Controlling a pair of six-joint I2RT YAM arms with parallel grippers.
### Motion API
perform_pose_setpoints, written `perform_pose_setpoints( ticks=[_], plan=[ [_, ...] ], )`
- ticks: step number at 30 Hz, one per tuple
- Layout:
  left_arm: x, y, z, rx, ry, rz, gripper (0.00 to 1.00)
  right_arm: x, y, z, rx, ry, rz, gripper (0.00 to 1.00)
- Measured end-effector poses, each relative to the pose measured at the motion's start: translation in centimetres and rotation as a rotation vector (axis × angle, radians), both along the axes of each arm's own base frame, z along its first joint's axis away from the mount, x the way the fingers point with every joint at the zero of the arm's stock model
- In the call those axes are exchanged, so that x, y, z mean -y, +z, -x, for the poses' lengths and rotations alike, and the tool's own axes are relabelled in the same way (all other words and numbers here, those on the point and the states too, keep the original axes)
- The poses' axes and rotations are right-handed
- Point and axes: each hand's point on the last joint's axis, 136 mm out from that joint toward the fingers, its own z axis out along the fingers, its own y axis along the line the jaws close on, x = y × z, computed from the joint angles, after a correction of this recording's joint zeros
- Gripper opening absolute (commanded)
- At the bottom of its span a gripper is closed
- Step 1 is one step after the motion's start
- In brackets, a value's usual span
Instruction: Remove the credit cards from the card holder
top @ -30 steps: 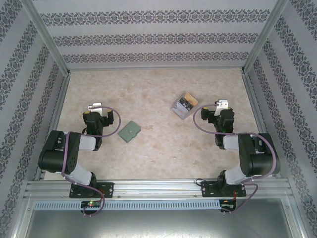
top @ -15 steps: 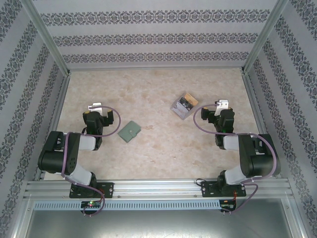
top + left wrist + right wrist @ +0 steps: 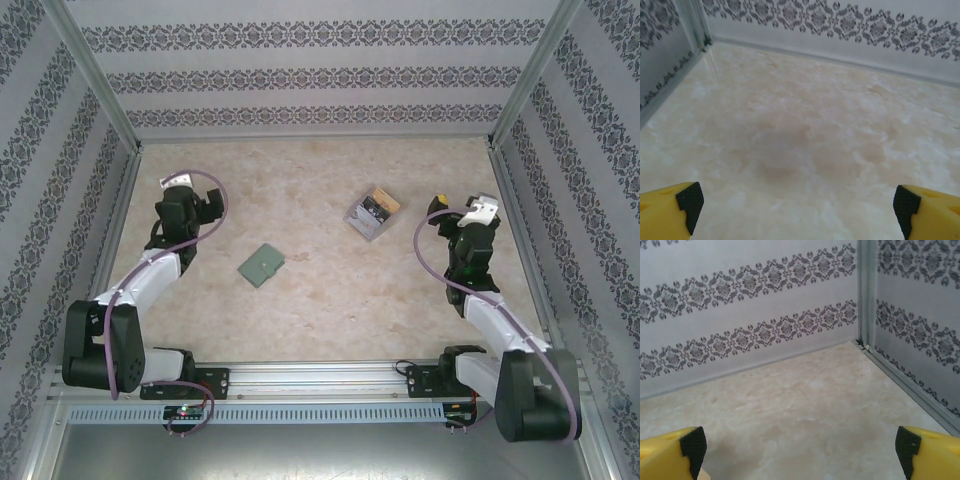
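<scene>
Card holder: flat on the table, left of centre, nothing touching it. Credit cards: small pile farther back and to the right, well apart from the holder. Right gripper: jaws spread wide, empty, over bare tabletop. Left gripper: likewise spread wide, grasping nothing.

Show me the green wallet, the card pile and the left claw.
card holder (image 3: pixel 261 265): top view, centre of cover.
credit cards (image 3: pixel 369 215): top view, uppermost card.
left gripper (image 3: pixel 797 205): left wrist view, between fingertips.
</scene>
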Motion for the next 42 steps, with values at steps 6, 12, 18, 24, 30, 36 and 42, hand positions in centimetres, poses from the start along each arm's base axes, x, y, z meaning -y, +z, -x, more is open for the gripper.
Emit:
perform_pose_setpoints(
  ticks=[6, 12, 18, 24, 30, 36, 42],
  plan=[
    [1.5, 0.2, 0.0, -0.091, -0.030, 0.127, 0.99, -1.0, 0.8, -0.5, -0.138, 0.041, -0.087, 0.98],
    [3.3, -2.3, 0.4, -0.252, -0.071, 0.231, 0.99, -4.6, -0.2, -2.8, -0.298, 0.200, -0.226, 0.98],
    [5.3, -6.0, 3.0, -0.449, -0.118, 0.330, 1.00, -13.6, -3.9, -2.4, -0.529, 0.419, -0.232, 0.98],
    [8.1, -8.6, 6.2, -0.584, -0.197, 0.482, 0.93, -23.9, -5.1, -1.4, -0.642, 0.640, -0.197, 0.98],
    [10.2, -10.2, 8.4, -0.676, -0.254, 0.582, 0.89, -29.4, -7.9, -1.6, -0.752, 0.717, -0.242, 0.96],
    [11.9, -11.8, 9.4, -0.760, -0.294, 0.615, 0.83, -30.8, -9.8, -1.3, -0.821, 0.712, -0.303, 0.95],
    [13.0, -13.7, 10.3, -0.843, -0.309, 0.622, 0.86, -31.5, -9.6, -1.9, -0.816, 0.708, -0.336, 0.95]
  ],
)
